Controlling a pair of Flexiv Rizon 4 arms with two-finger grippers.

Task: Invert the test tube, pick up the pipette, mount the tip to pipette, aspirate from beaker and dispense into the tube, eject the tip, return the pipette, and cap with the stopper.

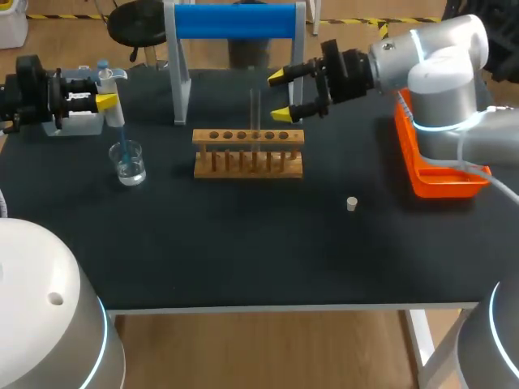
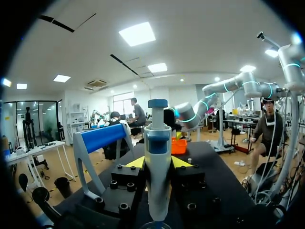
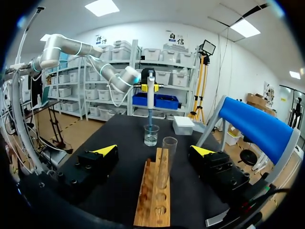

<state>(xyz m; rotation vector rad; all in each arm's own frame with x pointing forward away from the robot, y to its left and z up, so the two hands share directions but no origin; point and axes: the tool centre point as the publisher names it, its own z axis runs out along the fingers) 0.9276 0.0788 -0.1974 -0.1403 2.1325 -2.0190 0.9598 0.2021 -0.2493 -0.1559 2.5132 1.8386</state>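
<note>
Stopper (image 1: 352, 203), small and pale, lies by itself on the dark desk (image 1: 243, 259), nearest the front edge and right of the middle. Farther back, a wooden rack (image 1: 248, 154) stands mid-desk with a clear test tube (image 1: 255, 121) upright in one of its holes. To the left of the rack, a beaker (image 1: 128, 162) holds clear liquid. The pipette (image 1: 109, 97) hangs upright over the beaker with its blue tip (image 1: 123, 142) dipped inside, and the left pincer (image 1: 108, 89) is clamped on the pipette's body. The right pincer (image 1: 280, 96) sits just behind and right of the test tube, its fingers spread apart and touching nothing. An orange tray (image 1: 438, 174) lies at the desk's right edge, and a stand (image 1: 235, 20) with a blue roll is at the back.
</note>
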